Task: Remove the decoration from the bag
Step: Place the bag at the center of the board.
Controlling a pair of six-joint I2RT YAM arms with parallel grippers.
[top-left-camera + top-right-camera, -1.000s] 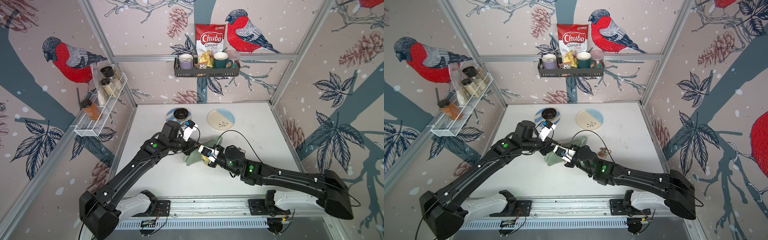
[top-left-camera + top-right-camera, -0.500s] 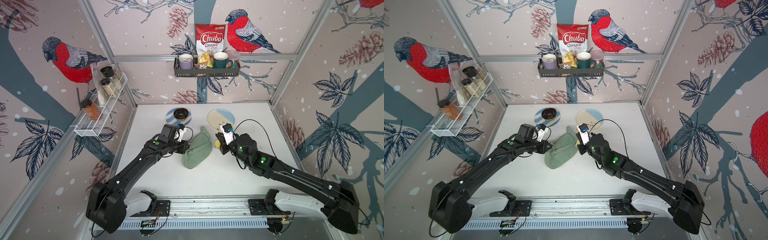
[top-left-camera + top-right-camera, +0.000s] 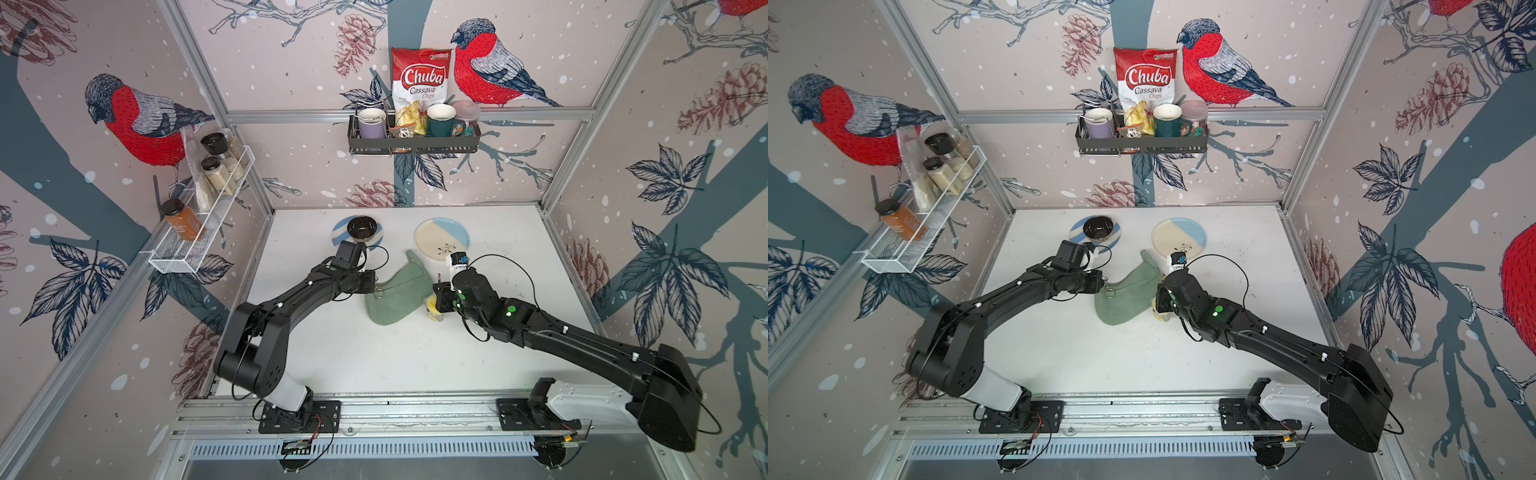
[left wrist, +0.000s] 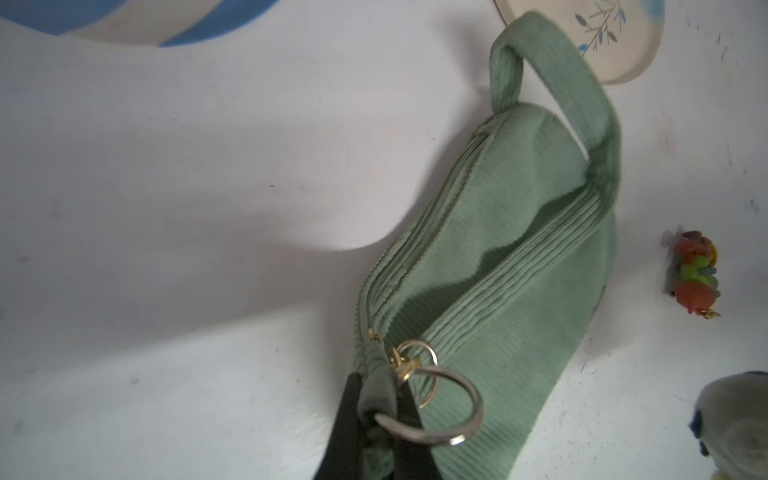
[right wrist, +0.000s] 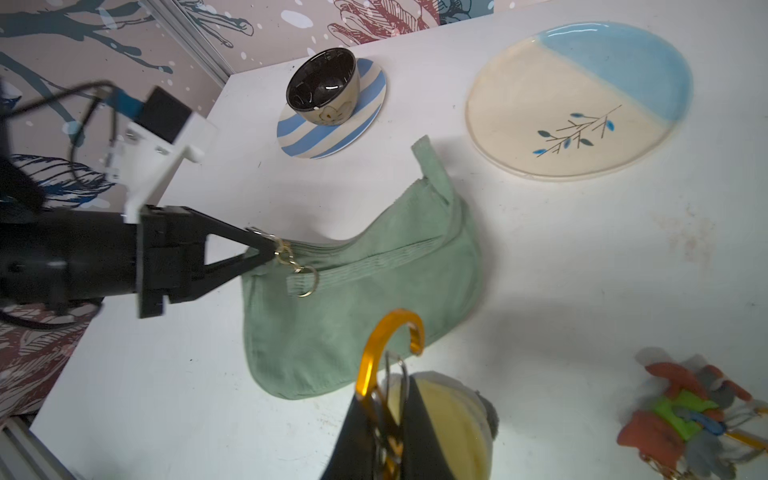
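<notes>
While the white tabletop (image 3: 374, 357) has lots of room, a few things could go badly here. The green bag (image 3: 395, 297) lies flat on it, between the two end effectors. The left end effector (image 5: 262, 251) is pressed tight on the little strap end at the bag's corner. If it tugs hard, I think the whole soft bag could slide or bunch up, because nothing else holds it down.

A soft yellow and grey toy (image 5: 449, 415) hangs right under the right end effector (image 5: 384, 415). If it falls, it could land on the orange and green charm (image 5: 681, 411) lying off to that end effector's side.

What the right end effector really pinches is the toy's orange clip (image 5: 372, 345). The clip's open hook pokes out past the tips, over the bag's edge, and looks free of it. If the arm dips, the hook could snag the cloth. The clip is thin and smooth, so it might slip out.

The silver ring (image 4: 469, 399) beside the left tips looks empty.
</notes>
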